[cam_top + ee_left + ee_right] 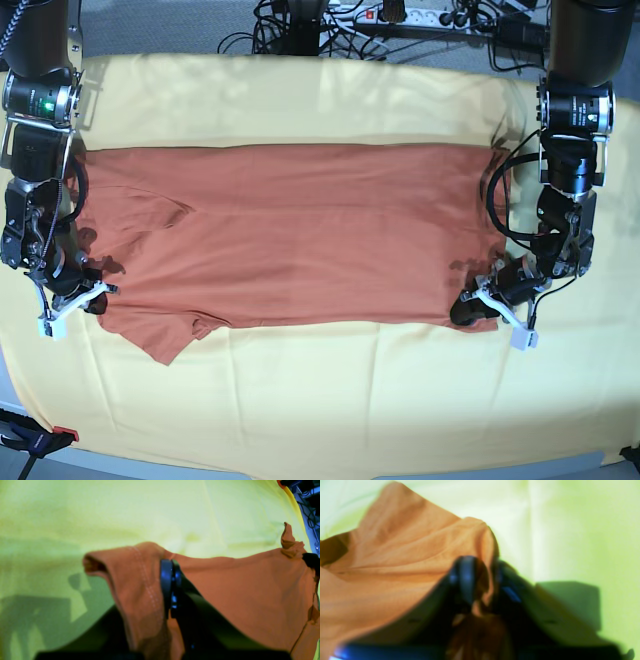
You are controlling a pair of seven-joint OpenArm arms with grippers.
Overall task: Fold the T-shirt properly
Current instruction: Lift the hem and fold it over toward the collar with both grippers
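T-shirt [290, 235] flat on yellow cloth [330, 400], near edge pinched both ends. Left gripper [171, 590] pressed together on hem. Right gripper [480, 580] pinching corner, blurry tho. Tip: lift both same height, keep edge tight, carry to far edge, line up. No boxes/bins seen.

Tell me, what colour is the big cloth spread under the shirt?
Pale yellow cloth, plain with no pattern; the base view shows it best.

We see bright, even overhead light; the right wrist view is blurred, both wrist views tinted greenish.
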